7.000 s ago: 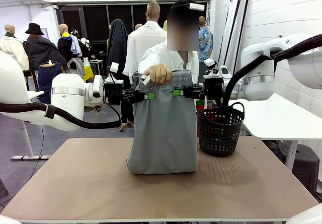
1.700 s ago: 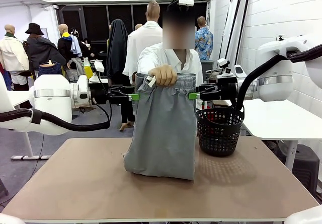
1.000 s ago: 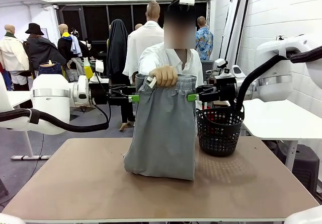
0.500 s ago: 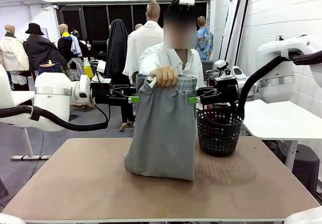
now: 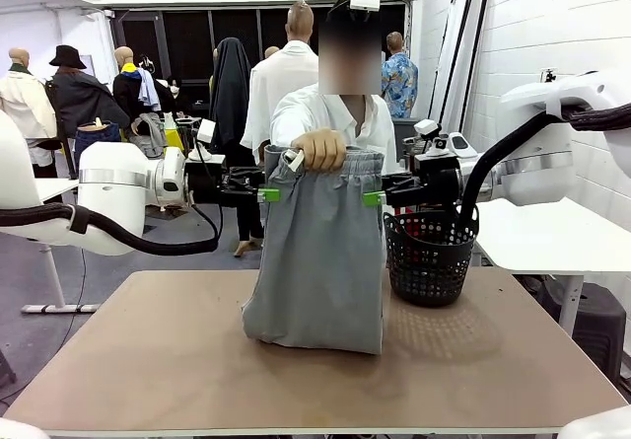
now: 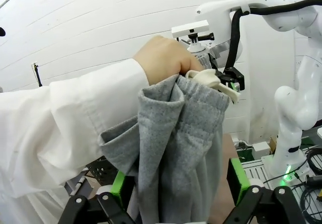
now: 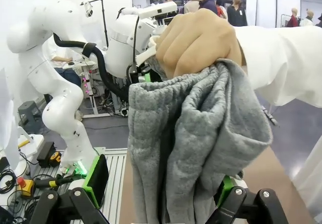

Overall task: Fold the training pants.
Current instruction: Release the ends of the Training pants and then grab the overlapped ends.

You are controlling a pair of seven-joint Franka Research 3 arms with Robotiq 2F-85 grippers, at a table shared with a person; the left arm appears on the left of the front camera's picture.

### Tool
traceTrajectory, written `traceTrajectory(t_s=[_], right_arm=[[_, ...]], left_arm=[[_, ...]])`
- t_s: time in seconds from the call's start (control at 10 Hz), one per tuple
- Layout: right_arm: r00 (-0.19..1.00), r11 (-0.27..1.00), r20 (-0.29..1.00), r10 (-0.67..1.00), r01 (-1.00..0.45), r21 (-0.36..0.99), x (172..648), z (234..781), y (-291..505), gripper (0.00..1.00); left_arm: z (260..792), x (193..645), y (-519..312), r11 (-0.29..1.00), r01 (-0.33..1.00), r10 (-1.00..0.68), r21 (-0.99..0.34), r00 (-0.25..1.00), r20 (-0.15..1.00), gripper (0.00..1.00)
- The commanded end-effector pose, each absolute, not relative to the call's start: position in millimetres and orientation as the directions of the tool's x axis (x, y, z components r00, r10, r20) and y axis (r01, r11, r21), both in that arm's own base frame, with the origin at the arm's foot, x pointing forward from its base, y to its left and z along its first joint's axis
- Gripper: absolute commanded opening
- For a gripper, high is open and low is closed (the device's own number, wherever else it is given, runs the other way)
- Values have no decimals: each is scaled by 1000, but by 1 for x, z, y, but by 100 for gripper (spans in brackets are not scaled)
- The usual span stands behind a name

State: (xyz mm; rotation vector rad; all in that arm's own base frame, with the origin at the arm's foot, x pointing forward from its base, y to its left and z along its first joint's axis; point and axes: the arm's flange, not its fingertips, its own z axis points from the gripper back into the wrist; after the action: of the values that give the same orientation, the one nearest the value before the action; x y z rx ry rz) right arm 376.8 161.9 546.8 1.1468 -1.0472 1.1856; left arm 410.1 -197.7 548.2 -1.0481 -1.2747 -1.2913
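Soft grey jersey training pants [image 5: 320, 252] are held by the gathered waistband in a person's hand [image 5: 318, 148], hem on the desk [image 5: 148, 360]. Spread, green-padded left fingers [image 5: 268, 194] and right fingers [image 5: 373, 198] are set around the cloth.

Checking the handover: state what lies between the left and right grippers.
In the front view, the training pants, hanging from the person's hand, lie between the left gripper and right gripper.
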Motion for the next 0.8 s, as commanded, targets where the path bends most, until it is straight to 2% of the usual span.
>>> traceTrajectory(t_s=[0.0, 0.4, 0.7], right_arm=[[129, 9, 985, 113, -992, 129, 370, 547, 169, 100], [122, 52, 989, 89, -992, 118, 374, 547, 185, 100], [112, 77, 992, 58, -991, 108, 387, 543, 193, 100]], left_arm=[[549, 416, -203, 59, 990, -77, 131, -127, 989, 98], [545, 417, -211, 91, 989, -37, 115, -112, 993, 98], [549, 415, -222, 69, 993, -20, 98, -97, 995, 98]])
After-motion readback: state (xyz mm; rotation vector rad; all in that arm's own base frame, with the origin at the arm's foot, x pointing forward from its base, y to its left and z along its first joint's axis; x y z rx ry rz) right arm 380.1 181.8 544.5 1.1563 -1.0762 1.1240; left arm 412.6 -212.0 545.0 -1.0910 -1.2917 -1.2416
